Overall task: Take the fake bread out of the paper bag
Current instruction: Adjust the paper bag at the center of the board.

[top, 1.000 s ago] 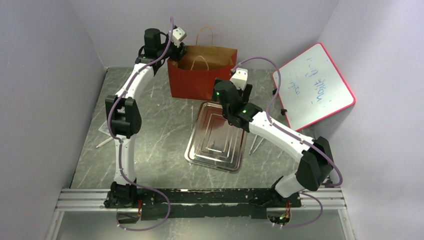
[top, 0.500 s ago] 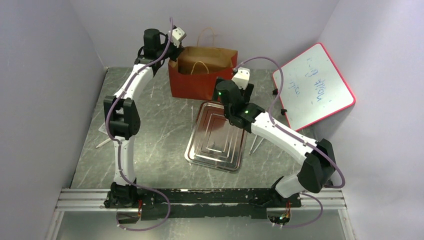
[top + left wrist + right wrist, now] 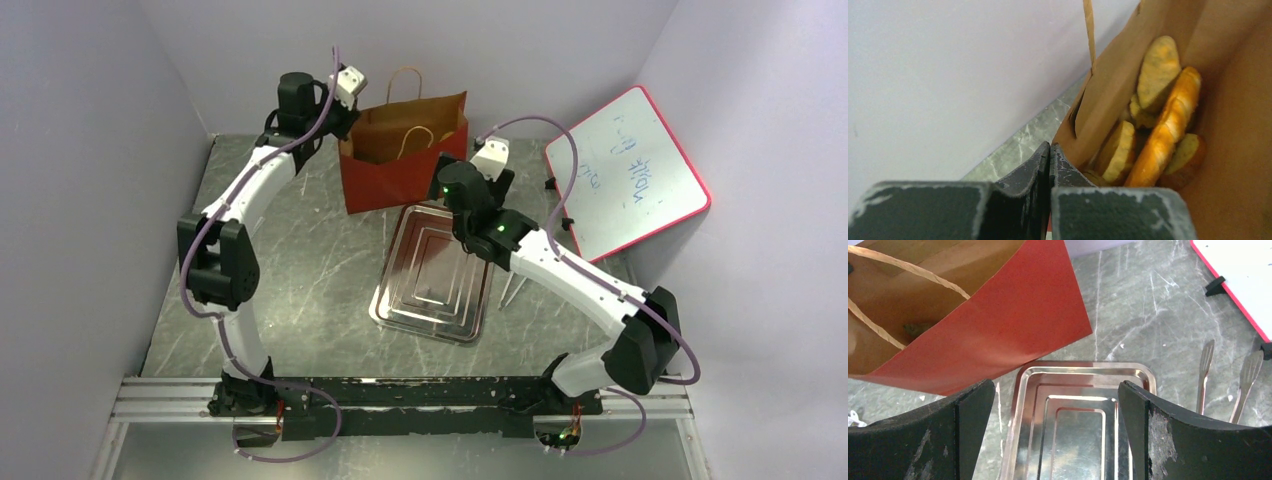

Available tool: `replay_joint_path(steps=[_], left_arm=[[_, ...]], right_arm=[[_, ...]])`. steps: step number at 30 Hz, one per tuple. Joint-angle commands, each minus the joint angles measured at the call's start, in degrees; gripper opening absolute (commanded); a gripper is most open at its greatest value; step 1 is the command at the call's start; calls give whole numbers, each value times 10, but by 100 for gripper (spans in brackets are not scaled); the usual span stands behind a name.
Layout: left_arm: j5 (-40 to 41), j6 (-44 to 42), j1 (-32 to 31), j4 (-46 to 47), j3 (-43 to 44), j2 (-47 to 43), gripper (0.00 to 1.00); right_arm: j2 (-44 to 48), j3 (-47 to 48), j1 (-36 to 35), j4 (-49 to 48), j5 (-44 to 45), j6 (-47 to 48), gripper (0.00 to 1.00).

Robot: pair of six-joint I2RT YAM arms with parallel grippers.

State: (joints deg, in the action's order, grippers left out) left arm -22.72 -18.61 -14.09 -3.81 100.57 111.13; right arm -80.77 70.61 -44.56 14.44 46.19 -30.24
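Though half-hidden, fake bread [image 3: 1168,135] in bag [image 3: 1243,150]

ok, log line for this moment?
left fingers: shut on paper bag | right fingers: open, by tray | fake bread: in bag

Robotics lab cell: plain white walls [image 3: 90,150], aluminium mounting rail [image 3: 160,400], marbled tabletop [image 3: 320,270], propped whiteboard [image 3: 625,170].

Blue handwriting on the whiteboard [image 3: 628,172] — not legible.
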Motion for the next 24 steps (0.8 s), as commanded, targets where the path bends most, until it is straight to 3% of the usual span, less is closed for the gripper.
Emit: replay_joint_path(steps=[1, 16, 24], left_arm=[[33, 2, -28, 34, -49, -55, 7], [84, -3, -81, 68, -158, -135, 7], [87, 8, -84, 96, -216, -187, 7]], right_arm=[[4, 11, -6, 25, 42, -47, 100], [76, 44, -5, 148, 108, -211, 100], [27, 91, 24, 166, 52, -237, 100]])
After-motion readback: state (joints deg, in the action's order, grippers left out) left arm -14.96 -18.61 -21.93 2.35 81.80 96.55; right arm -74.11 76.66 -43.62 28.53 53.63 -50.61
